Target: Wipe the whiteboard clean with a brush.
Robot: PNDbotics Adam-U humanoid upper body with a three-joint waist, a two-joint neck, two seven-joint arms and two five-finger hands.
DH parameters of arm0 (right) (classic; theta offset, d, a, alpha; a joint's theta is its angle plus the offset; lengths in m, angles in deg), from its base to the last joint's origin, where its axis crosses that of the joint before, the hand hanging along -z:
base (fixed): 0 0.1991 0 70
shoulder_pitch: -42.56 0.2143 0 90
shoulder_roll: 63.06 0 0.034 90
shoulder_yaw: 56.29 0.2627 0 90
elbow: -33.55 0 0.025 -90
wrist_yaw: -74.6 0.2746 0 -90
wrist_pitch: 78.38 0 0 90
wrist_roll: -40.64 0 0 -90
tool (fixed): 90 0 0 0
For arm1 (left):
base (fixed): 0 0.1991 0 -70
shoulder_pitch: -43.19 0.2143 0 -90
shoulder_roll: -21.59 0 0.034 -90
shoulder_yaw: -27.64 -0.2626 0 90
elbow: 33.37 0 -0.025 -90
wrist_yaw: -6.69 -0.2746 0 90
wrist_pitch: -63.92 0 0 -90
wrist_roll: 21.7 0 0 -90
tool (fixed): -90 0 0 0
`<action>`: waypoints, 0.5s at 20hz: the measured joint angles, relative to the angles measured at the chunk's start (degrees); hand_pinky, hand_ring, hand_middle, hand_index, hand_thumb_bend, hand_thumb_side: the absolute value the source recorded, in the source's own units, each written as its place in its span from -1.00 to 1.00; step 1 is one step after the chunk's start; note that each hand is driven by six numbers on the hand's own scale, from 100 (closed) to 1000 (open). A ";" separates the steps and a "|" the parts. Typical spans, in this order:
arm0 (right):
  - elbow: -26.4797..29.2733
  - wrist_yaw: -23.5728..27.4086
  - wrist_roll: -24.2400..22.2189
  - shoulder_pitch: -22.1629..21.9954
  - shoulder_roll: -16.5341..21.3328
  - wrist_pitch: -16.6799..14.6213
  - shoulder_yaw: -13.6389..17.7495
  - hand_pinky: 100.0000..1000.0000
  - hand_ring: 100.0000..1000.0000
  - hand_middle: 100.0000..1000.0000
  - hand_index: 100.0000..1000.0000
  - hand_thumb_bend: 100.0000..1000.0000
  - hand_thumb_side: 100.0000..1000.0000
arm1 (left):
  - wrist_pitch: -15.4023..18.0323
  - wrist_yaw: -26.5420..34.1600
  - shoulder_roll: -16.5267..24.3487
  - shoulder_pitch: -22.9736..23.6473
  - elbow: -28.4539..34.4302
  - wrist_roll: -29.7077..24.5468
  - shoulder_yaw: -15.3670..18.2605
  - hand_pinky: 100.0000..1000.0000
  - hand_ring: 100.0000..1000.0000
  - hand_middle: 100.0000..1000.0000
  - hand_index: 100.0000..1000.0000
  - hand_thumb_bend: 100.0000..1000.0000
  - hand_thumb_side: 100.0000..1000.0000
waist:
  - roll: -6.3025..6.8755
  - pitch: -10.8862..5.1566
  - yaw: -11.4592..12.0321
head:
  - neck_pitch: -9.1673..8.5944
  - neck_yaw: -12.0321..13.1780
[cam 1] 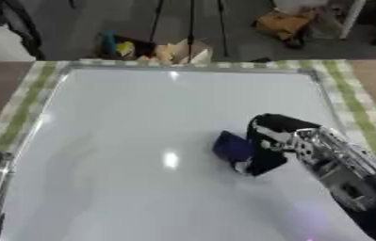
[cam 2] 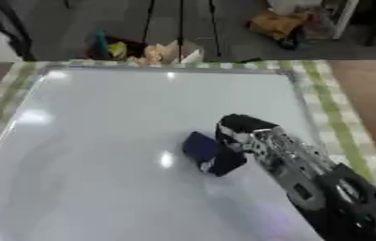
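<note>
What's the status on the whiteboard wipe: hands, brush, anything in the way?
Right hand shut on the blue brush, mid-board. Left hand barely in view at the left edge, fingers unreadable. Whiteboard shows no marks. Nothing in the way.

- Right hand point(cam 2: 244, 136) is down on the whiteboard point(cam 2: 100, 141), fingers point(cam 2: 224, 164) curled round the dark blue brush point(cam 2: 200, 146).
- Brush sits flat near the board's middle.
- Checked cloth point(cam 2: 327, 99) borders the board.
</note>
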 measured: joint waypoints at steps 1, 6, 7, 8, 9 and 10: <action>0.00 -0.01 -0.01 0.00 0.00 -0.03 0.00 0.15 0.50 0.41 -0.84 -0.56 -0.12 | -0.01 0.00 0.00 0.00 0.00 -0.02 0.00 0.24 0.53 0.48 0.42 -0.91 1.00 | 0.00 0.00 -0.01 | 0.00 0.00; 0.04 -0.02 -0.10 0.04 0.00 -0.45 0.00 0.15 0.50 0.40 -0.84 -0.58 -0.13 | 0.02 0.00 0.00 0.00 0.00 -0.09 0.00 0.24 0.53 0.48 0.42 -0.91 1.00 | 0.04 0.00 -0.09 | -0.15 0.01; 0.05 -0.03 -0.11 0.05 0.00 -0.50 0.00 0.15 0.50 0.39 -0.85 -0.58 -0.14 | 0.03 0.00 0.00 0.00 0.00 -0.10 0.00 0.24 0.53 0.48 0.42 -0.91 1.00 | 0.05 0.00 -0.11 | -0.24 0.01; 0.05 -0.03 -0.15 0.06 0.00 -0.56 0.00 0.15 0.50 0.39 -0.85 -0.58 -0.14 | 0.04 0.00 0.00 0.00 0.00 -0.12 0.00 0.24 0.53 0.48 0.42 -0.91 1.00 | 0.05 0.00 -0.11 | -0.40 0.01; 0.06 -0.04 -0.17 0.09 0.00 -0.57 0.00 0.15 0.50 0.39 -0.85 -0.58 -0.14 | 0.05 0.00 0.00 0.00 0.00 -0.15 0.00 0.24 0.53 0.48 0.42 -0.91 1.00 | 0.06 0.00 -0.11 | -0.43 0.01; 0.06 -0.05 -0.17 0.11 0.00 -0.58 0.00 0.15 0.50 0.39 -0.85 -0.58 -0.14 | 0.06 0.00 0.00 -0.01 0.00 -0.17 0.00 0.24 0.53 0.48 0.42 -0.91 1.00 | 0.06 0.00 -0.11 | -0.43 0.01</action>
